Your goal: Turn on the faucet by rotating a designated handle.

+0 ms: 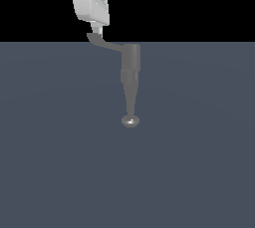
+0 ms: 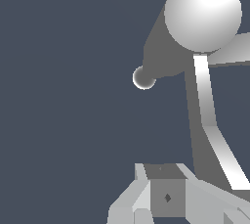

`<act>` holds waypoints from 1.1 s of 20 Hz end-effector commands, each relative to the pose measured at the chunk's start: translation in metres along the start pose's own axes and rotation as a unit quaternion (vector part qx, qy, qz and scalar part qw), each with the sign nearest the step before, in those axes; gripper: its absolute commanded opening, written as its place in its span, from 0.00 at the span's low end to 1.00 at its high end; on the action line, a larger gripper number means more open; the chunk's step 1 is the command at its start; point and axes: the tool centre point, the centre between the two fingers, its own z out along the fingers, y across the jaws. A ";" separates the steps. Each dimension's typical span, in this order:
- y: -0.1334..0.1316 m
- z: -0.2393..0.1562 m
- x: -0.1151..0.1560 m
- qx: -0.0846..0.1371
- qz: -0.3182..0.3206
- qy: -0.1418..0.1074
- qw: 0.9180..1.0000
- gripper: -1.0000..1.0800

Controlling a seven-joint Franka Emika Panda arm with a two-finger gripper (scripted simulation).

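Faucet (image 1: 130, 72) is standing mid-scene on the flat grey desk (image 1: 55, 162), its cylinder at about 12 o'clock from the shiny knob (image 1: 130, 121) that is ending the tapering spout. Handle (image 1: 105, 44) is projecting from the cylinder top toward 9 o'clock in the exterior view, curving up into a widened tip. Claw (image 1: 98, 32) is hanging directly over that tip, its fingers appearing to touch or nearly touch it; contact cannot be settled from here. In the wrist view the claw (image 2: 166, 196) is showing only as pale finger bases, with the handle (image 2: 210, 135) running as a bright strip just beside them toward the domed cylinder top (image 2: 202, 12); I cannot tell whether the jaws are standing wide or narrow. Judging handling: the lever is looking rigid, thin and smooth, so likely slippery under a pinch; the fixture is seeming fixed, so only the lever should be swinging. Best purchase is probably at the widened tip, farthest from the pivot, pushing sideways rather than squeezing.
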 end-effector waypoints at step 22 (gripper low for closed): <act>0.062 0.000 0.002 0.000 0.000 0.000 1.000 0.00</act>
